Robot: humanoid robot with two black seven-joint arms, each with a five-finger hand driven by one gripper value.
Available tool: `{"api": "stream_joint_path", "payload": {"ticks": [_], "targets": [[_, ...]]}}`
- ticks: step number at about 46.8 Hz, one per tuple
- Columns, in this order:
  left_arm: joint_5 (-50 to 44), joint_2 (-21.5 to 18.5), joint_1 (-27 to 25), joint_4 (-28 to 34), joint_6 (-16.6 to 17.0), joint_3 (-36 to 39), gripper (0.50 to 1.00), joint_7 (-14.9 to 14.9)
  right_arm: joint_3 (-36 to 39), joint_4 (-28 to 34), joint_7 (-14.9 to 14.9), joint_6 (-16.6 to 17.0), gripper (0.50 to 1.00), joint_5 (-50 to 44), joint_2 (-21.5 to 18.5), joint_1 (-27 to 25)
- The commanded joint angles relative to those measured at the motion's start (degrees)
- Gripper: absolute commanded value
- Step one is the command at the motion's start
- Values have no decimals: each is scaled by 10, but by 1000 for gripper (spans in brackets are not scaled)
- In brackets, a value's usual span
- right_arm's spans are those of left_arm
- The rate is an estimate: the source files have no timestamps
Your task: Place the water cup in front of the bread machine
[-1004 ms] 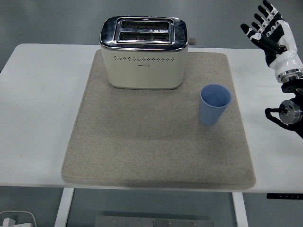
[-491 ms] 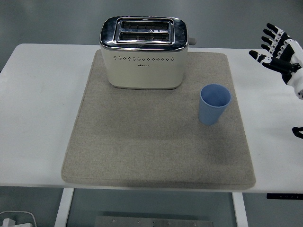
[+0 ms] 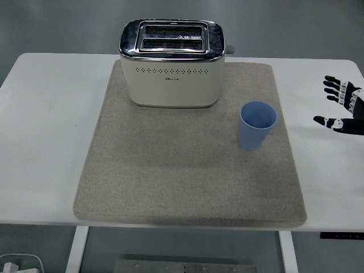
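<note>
1. On the grey mat (image 3: 187, 170), right of and nearer than the bread machine (image 3: 172, 62), the blue water cup (image 3: 257, 125) stands upright.
2. Further right of the cup, the right robot hand (image 3: 343, 108) hovers over the surface (image 3: 40, 114), fingers spread, empty.
3. The only robot hand in view; it would have to travel leftward.

White table (image 3: 51, 114); beige mat (image 3: 170, 170) on it.

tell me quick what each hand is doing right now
Left hand: not in view.
Right hand: open, fingers spread, holding nothing, at the right edge, apart from the light blue plastic cup.
</note>
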State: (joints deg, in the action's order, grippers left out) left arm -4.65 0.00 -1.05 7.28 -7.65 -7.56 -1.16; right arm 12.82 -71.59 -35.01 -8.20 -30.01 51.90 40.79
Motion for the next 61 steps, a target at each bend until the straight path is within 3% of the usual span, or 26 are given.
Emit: {"api": "stream_joint_path", "payload": {"ticks": [1, 12, 27, 61], "targets": [[0, 0, 0, 0, 0, 0, 999, 0, 0, -9, 0, -3, 942, -29, 1, -16], [0, 0, 0, -1, 0, 0, 999, 0, 0, -22, 0, -12, 942, -75, -8, -36], [0, 0, 0, 0, 0, 0, 1000, 0, -2, -19, 0, -38, 942, -100, -58, -27], [0, 0, 0, 0, 0, 0, 999, 0, -36, 38, 2, -31, 942, -104, -152, 25]]}}
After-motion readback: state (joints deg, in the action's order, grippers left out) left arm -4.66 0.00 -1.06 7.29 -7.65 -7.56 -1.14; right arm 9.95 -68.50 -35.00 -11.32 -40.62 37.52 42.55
